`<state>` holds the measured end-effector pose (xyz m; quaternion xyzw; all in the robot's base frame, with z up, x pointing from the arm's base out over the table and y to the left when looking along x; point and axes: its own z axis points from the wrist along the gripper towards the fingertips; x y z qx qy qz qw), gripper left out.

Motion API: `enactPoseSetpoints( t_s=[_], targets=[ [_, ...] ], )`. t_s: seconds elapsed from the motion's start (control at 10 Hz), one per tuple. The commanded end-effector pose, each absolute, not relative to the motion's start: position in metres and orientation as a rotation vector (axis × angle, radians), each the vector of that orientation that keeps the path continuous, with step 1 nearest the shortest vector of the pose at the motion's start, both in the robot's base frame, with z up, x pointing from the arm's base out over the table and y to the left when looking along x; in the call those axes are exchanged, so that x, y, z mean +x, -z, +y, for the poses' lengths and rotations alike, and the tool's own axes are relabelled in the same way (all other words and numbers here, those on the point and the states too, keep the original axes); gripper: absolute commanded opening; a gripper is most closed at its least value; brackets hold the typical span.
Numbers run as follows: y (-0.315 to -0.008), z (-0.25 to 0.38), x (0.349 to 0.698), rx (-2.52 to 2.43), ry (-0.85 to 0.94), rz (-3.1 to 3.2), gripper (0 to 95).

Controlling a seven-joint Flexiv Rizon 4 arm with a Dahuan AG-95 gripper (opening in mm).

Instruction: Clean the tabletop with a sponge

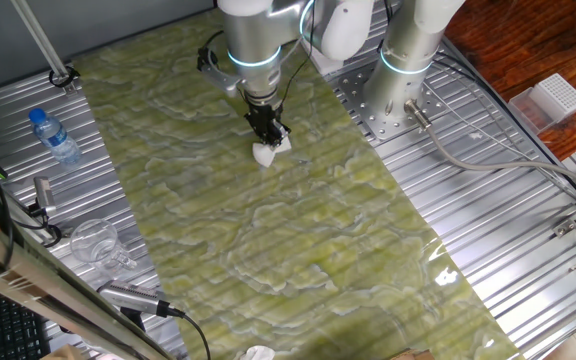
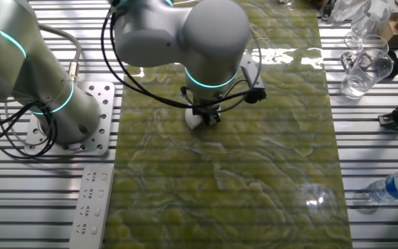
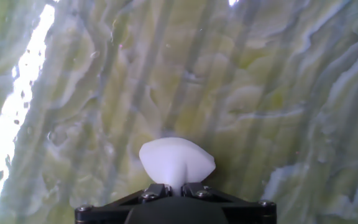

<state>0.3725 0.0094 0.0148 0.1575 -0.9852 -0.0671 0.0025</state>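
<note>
Pinched between the closed fingers of the gripper (image 3: 174,186), the sponge (image 3: 176,160) bulges out on both sides of the claw, pressed on the tabletop (image 3: 278,93) near the arm's end; most of the sheet stretches beyond it, unwiped.

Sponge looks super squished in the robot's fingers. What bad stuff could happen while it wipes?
The sponge is pinched only at its top by the gripper, so rubbing on the tabletop might tug it loose. The cable looping by the wrist could perhaps snag as the arm sweeps. A wide sweep might bump the glass pitcher or the water bottle beside the sheet.
</note>
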Motion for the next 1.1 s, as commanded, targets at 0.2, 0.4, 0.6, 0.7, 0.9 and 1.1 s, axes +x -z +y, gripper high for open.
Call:
enactPoseSetpoints(
  t_s=[0.2, 0.4, 0.6, 0.7, 0.9, 1.1],
  targets=[
    [-0.014, 0.012, 0.375, 0.479, 0.209, -3.083, 0.0],
    [-0.014, 0.017, 0.377, 0.447, 0.213, -3.086, 0.0],
    [-0.013, 0.025, 0.380, 0.416, 0.212, -3.090, 0.0],
    [-0.013, 0.030, 0.382, 0.391, 0.212, -3.092, 0.0],
    [-0.013, 0.039, 0.386, 0.348, 0.212, -3.094, 0.0],
    [-0.014, 0.051, 0.389, 0.303, 0.209, -3.097, 0.0]
  ],
)
